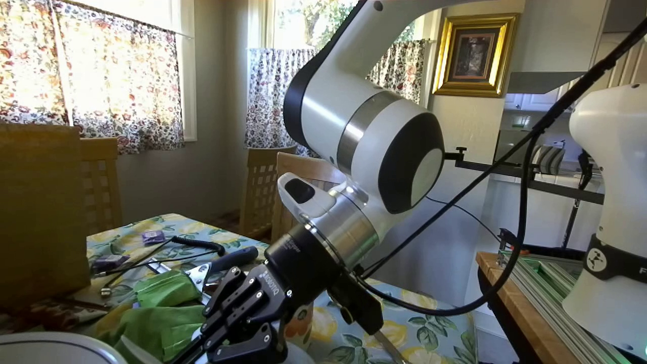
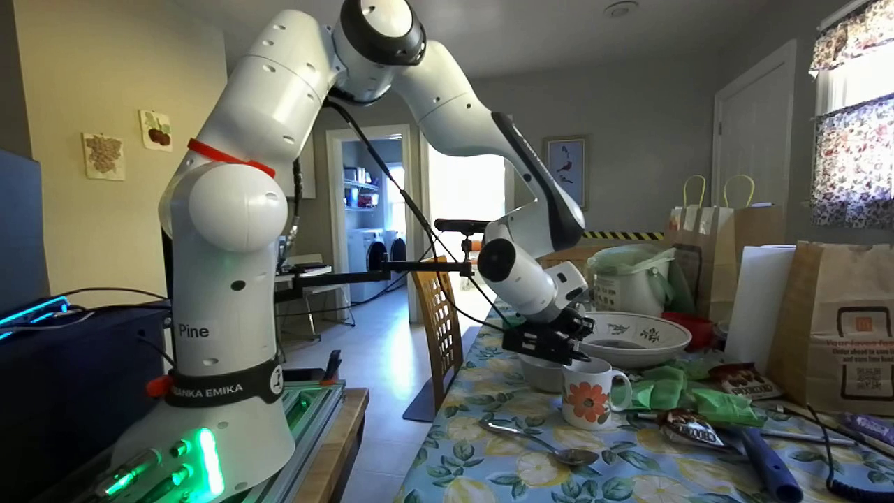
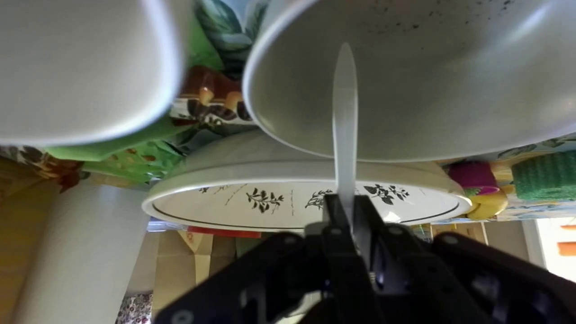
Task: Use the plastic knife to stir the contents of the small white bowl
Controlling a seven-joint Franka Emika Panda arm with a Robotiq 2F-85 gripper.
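1. Gripper first: the black 2-finger gripper (image 3: 344, 210) has its jaws pinched together on a slim, translucent white plastic knife (image 3: 345, 117), blade sticking outward. Nothing else in its grasp that I can see.

2. The blade reaches across the small, plain white round bowl (image 3: 427, 99), tip inside the rim as the wrist camera lines it up. There are dark specks (image 3: 415, 26) in there, off from the tip from this angle. Can't tell if the blade touches anything; depth is a guess.

3. Progress, imo: knife gripped, done. Getting it to the bowl looks about done too. Left: dip it in if needed, then the actual stirring, which I can't confirm from stills.

4. Next out, there's a white mug with an orange flower print (image 2: 585, 402) just beside the bowl. In an exterior view it partly blocks the bowl, with the gripper hanging over them.

5. Beyond that sits a wide off-white bowl with dark plant prints (image 3: 270, 171).

6. Only the wrist view clearly gives me blade and specks. It misses the shiny metal spoon (image 2: 576, 457) on the lemon-print tablecloth (image 2: 482, 464), which shows up in an exterior view.
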